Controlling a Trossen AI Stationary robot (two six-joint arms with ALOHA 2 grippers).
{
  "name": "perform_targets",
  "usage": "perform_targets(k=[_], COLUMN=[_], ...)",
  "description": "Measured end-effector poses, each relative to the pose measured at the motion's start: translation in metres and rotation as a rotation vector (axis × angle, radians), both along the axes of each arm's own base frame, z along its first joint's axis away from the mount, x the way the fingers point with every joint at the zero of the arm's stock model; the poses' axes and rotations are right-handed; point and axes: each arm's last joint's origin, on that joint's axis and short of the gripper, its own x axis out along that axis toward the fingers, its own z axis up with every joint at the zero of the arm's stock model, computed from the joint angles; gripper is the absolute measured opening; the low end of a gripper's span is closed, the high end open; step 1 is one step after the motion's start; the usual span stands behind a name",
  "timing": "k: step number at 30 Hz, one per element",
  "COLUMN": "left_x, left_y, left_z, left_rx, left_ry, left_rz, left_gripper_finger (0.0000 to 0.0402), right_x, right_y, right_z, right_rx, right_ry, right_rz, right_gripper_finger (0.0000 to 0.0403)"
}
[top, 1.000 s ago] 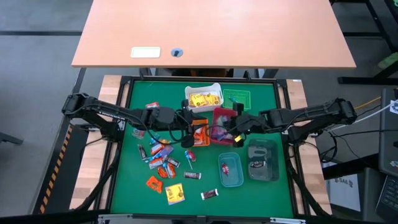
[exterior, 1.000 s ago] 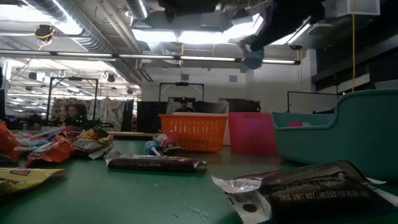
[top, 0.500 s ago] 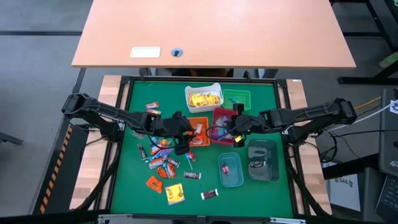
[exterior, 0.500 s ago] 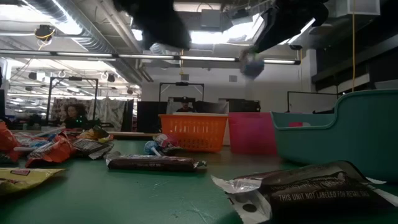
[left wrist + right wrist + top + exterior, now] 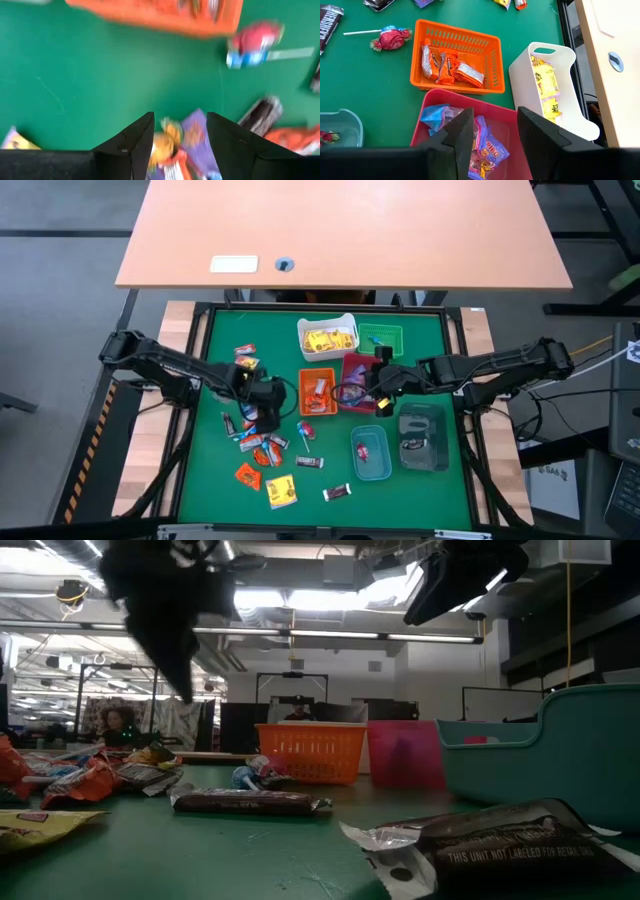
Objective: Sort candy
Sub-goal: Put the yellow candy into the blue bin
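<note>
— What do your four cameras give you?

— The high one looks straight down on the whole green table. The low one sits at the tabletop, facing the room.

— And the wrists?

— Each looks down from close above (yours to compare). Right wrist, low and high views all share the orange bin.

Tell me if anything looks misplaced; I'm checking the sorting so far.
Nothing looks damaged or misfiled. The orange bin holds orange wrappers and the white bin yellow ones. Loose candy lies unsorted on the green mat.
</note>
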Motion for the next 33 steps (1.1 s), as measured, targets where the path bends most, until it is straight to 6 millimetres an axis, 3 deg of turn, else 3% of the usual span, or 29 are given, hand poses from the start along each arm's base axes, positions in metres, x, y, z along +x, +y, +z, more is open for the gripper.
perform_targets(k=[6, 16, 24, 33], left_x=[-0.018, -0.032, -0.034, -0.029], left_y=[-0.003, 0.0, 0.007, 0.013], left_z=[-0.031, -0.062, -0.071, -0.068], left_rx=[0.006, 0.057, 0.073, 0.023], left_ry=[0.106, 0.091, 0.07, 0.045], left_rz=[-0.078, -0.062, -0.031, -0.001], left_gripper_finger=[0.0178, 0.0178, 0.017, 0.0112], right_x=[0.0, 0.0, 0.0, 0.0], right_y=[0.0, 0.0, 0.0, 0.0], right_z=[0.0, 0.0, 0.0, 0.0], right_rx=[0.0, 0.0, 0.0, 0.0], right_ry=[0.0, 0.0, 0.0, 0.0], right_rz=[0.0, 0.001, 0.001, 0.001], right_gripper_finger=[0.015, 0.015, 0.015, 0.015])
